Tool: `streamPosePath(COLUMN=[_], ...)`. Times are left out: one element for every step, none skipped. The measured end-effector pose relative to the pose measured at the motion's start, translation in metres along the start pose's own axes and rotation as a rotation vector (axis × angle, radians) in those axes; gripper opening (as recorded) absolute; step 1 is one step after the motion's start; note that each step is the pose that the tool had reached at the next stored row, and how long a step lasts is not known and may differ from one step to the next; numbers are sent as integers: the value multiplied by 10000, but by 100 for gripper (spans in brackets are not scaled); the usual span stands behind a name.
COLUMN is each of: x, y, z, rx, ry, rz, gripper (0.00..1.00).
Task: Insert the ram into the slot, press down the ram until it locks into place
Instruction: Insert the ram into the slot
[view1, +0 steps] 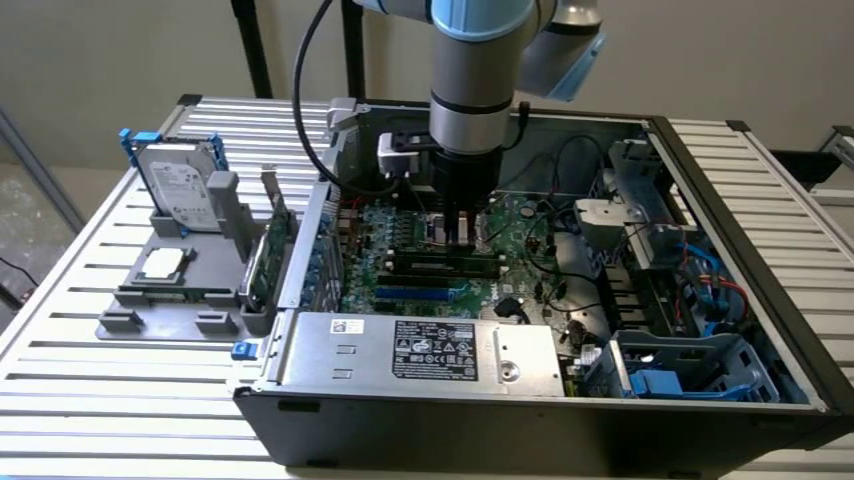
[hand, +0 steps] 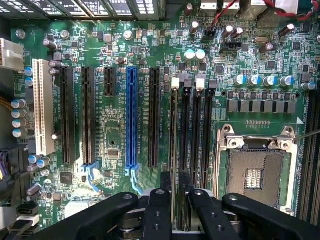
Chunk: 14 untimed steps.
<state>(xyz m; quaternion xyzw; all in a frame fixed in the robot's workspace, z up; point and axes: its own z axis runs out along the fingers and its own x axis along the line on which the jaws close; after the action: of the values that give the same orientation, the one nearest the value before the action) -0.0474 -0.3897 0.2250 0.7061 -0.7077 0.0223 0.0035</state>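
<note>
- Over on the exterior view's left there's a grey tray (view1: 134, 322) with a hard drive (view1: 180, 190) standing in it. It's well apart from the action.
- In the middle of the open case (view1: 534, 425), the gripper (view1: 461, 238) is down low over the motherboard (view1: 367, 270), right on top of the ram (view1: 427, 263).
- The ram is standing edge-up in the slot (hand: 174, 100), which is the memory socket nearest the blue connector slot (hand: 131, 117). The neighbouring black sockets (hand: 198, 140) look empty.
- In the wrist view the fingers (hand: 161, 200) look slightly open around the ram's top edge, one each side. I'd call it letting go of the stick, not clamped.
- Progress, my guess: insertion is pretty much done, since the stick is lined up and sitting in the socket. I can't tell if it's pushed fully home, because the end clips (hand: 175, 82) don't read clearly as latched.
- Off to the exterior view's right it's just cables (view1: 550, 250) and a blue drive cage (view1: 667, 382).
</note>
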Motion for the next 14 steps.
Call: streamPosePath(x=[1, 2, 4, 6, 9, 13, 17, 22, 26, 30, 34, 37, 38, 38], y=[0, -1, -1, -2, -3, -3, -3, -2, 1, 7, 16, 26, 35, 39], z=[-6, -19, -41, -63, -85, -105, -125, -141, -157, -171, -179, -184, -187, -188], rx=[-1, -3, -11, -20, -29, -39, -47, -52, -55, -56, -57, -58, -66, -79], ry=[-9, -21, -35, -48, -58, -64, -70, -73, -76, -76, -77, -78, -76, -78], rz=[0, 0, 0, 0, 0, -1, -1, 0, 0, 0, 0, -2, -1, -2], gripper=[22, 22, 22, 22, 22, 22, 22, 22, 22, 22, 22, 20, 20, 13])
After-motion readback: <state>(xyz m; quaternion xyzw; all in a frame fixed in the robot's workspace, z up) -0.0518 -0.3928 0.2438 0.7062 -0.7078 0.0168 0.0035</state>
